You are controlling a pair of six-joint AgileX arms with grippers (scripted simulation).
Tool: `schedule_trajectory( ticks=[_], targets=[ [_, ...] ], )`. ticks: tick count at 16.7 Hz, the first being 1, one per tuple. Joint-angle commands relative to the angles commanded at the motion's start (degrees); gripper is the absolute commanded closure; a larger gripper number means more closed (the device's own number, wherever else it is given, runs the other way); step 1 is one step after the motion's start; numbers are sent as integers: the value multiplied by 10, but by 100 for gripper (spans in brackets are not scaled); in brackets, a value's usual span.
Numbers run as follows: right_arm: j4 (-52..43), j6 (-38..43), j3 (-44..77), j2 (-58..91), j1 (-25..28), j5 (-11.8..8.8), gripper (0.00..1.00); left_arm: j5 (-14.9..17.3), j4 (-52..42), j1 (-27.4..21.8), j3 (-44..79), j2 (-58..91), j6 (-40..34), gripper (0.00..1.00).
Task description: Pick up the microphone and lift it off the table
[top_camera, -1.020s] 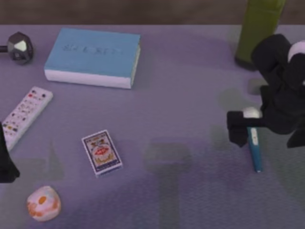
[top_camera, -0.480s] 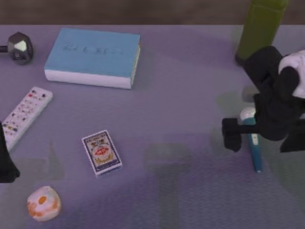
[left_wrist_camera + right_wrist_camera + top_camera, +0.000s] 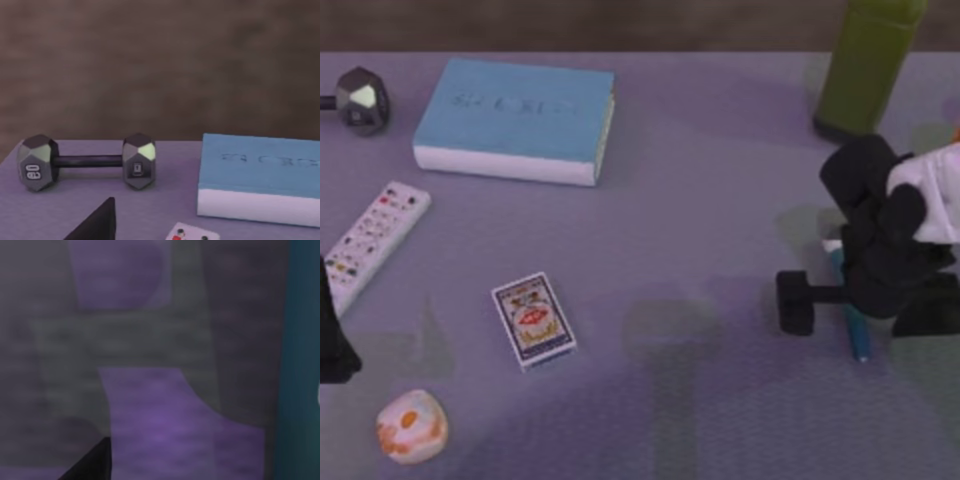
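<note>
At the right side of the worktop (image 3: 720, 200), the microphone (image 3: 856, 335) lies flat, its long axis running near to far, with the teal handle's narrow end toward the near edge and the head hidden under my arm. Behind it stands a tall green bottle (image 3: 865, 60); well to the left lie a blue book (image 3: 515, 118), a card deck (image 3: 532, 320) and a white remote (image 3: 370, 240). My right pincer (image 3: 865, 300) sits low over the handle, fingers spread to either side, while my left pincer (image 3: 332, 345) is parked at the left edge.
</note>
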Motion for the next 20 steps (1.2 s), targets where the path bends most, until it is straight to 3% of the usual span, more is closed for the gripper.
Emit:
schedule_trajectory(
  ticks=[3,16,20],
  targets=[
    [0,0,0,0,0,0,0,0,0,0,0,0,0,0],
    [0,0,0,0,0,0,98,0,0,0,0,0,0,0],
    [0,0,0,0,0,0,100,0,0,0,0,0,0,0]
  ],
)
